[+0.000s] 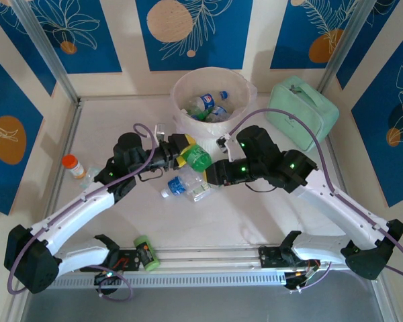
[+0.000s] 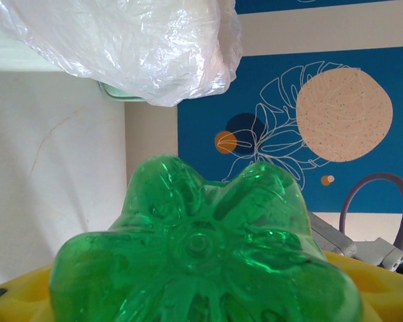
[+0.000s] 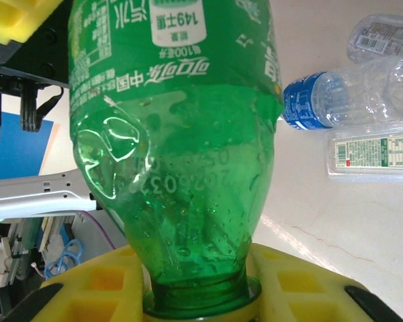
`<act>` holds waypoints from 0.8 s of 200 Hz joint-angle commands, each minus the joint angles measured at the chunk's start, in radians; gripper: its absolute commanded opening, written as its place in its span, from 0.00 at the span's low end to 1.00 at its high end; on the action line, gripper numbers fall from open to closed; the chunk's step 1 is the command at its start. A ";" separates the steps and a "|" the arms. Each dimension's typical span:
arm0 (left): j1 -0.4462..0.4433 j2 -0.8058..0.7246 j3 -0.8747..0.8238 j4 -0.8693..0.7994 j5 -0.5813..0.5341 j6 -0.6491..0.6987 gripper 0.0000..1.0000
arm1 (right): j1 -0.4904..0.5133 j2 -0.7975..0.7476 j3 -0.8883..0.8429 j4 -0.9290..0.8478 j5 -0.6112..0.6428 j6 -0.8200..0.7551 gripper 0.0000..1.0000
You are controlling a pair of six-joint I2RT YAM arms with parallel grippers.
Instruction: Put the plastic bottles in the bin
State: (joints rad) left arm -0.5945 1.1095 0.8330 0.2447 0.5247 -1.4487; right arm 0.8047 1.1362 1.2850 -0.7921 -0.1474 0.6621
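2 hands (image 2: pixel 201 298) (image 3: pixel 198 295) snug on green bottle (image 1: pixel 198 158)

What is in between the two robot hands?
A green plastic bottle, base at the left hand, neck in the right hand. The top view shows it.

The green bottle (image 3: pixel 181 168) had its cap hidden within the right gripper (image 3: pixel 195 298); its far end was cropped.

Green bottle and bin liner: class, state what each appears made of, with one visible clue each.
Green bottle: seemingly thin, glossy, see-through green plastic; light passes through and its moulded petal base shows highlights. Bin liner: probably thin translucent white plastic film, judging by its fine crinkles and soft sheen.
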 commanded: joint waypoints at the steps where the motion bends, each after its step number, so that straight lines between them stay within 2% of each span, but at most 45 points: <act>1: 0.010 -0.001 -0.007 0.033 0.018 0.008 0.58 | -0.001 -0.009 0.038 0.000 0.000 0.006 0.24; 9: 0.012 -0.005 -0.008 0.022 0.012 0.012 0.65 | 0.000 -0.009 0.042 -0.002 0.004 0.006 0.23; 30: 0.022 -0.025 0.013 -0.045 -0.002 0.064 0.98 | 0.002 -0.008 0.064 -0.007 0.036 0.009 0.20; 33: 0.026 -0.030 0.022 -0.066 -0.005 0.079 1.00 | 0.002 -0.007 0.069 -0.009 0.043 0.010 0.20; 58: 0.097 -0.080 0.183 -0.392 -0.050 0.308 1.00 | -0.007 0.016 0.158 -0.038 0.106 -0.007 0.19; 87: 0.139 -0.140 0.351 -0.701 -0.242 0.576 1.00 | -0.075 0.073 0.315 -0.074 0.145 -0.033 0.20; 121: 0.142 -0.161 0.383 -0.848 -0.368 0.732 1.00 | -0.220 0.201 0.501 -0.145 0.196 -0.032 0.20; 160: 0.142 -0.164 0.283 -0.898 -0.404 0.809 1.00 | -0.340 0.385 0.704 -0.209 0.227 -0.064 0.20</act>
State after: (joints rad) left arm -0.4580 0.9264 1.1893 -0.5331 0.1871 -0.7509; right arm 0.5156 1.4231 1.8866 -0.9249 0.0391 0.6350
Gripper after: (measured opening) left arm 0.994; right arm 0.313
